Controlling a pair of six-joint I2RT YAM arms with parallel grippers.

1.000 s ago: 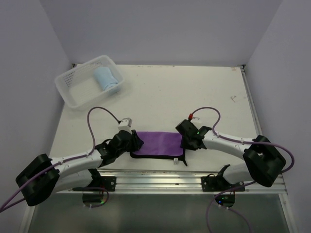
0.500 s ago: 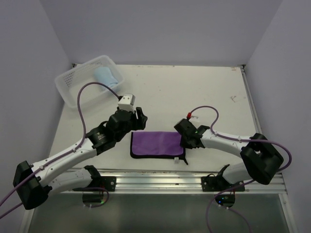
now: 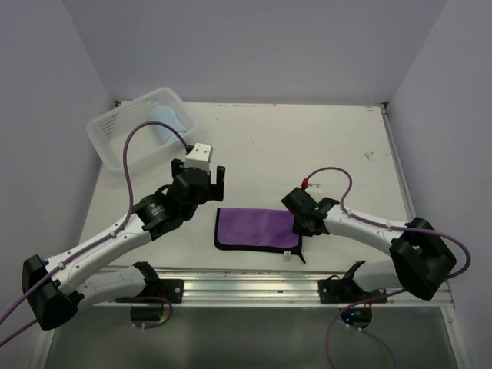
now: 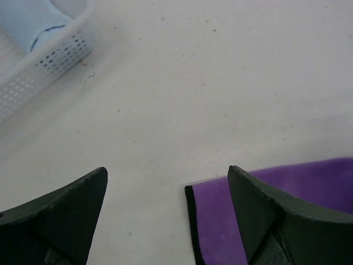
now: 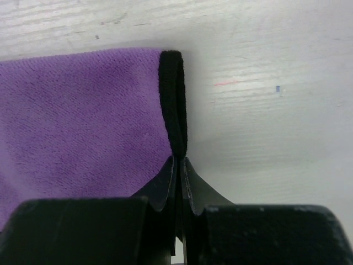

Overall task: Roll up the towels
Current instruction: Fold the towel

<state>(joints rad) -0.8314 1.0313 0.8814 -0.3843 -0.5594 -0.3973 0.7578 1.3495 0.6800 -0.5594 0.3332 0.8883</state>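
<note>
The left arm is being held stretched forward, and the left gripper (image 3: 198,171) is being held wide open. The right arm is being held low and bent, and the right gripper (image 5: 177,161) is being pressed shut on the purple towel (image 5: 83,105).

Right gripper (image 5: 177,165) jaws pinched tight on the black hem (image 5: 172,94) along the purple towel (image 5: 83,110)'s right edge. Towel lies flat on the white table (image 5: 265,83), purple face up; faint red and blue specks on the table right of the hem

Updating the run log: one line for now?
left gripper open, holding nothing | right gripper shut on purple towel edge | blue towel in basket
</note>
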